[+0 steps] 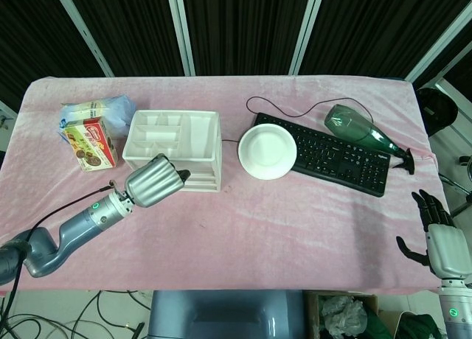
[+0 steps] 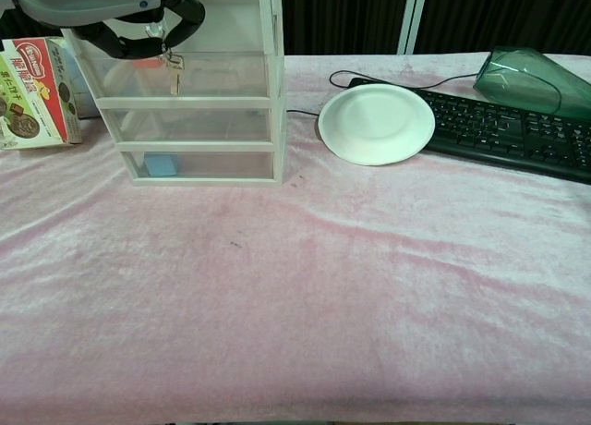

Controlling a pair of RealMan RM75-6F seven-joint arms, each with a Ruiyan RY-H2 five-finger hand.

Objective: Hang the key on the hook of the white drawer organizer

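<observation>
The white drawer organizer (image 1: 173, 136) (image 2: 199, 120) stands at the back left of the pink table, with three clear drawers facing me. My left hand (image 1: 155, 180) (image 2: 129, 23) is at its front upper edge, fingers curled. It pinches the small key (image 2: 173, 71), which dangles by its ring in front of the top drawer. I cannot make out the hook, and the key is hidden under the hand in the head view. My right hand (image 1: 442, 239) hangs off the table's front right corner, fingers spread and holding nothing.
A red snack box (image 1: 90, 143) (image 2: 32, 91) and a bag (image 1: 99, 107) lie left of the organizer. A white plate (image 1: 268, 152) (image 2: 376, 123), a black keyboard (image 1: 332, 153) (image 2: 517, 129) and a green bottle (image 1: 358, 129) (image 2: 531, 74) are to its right.
</observation>
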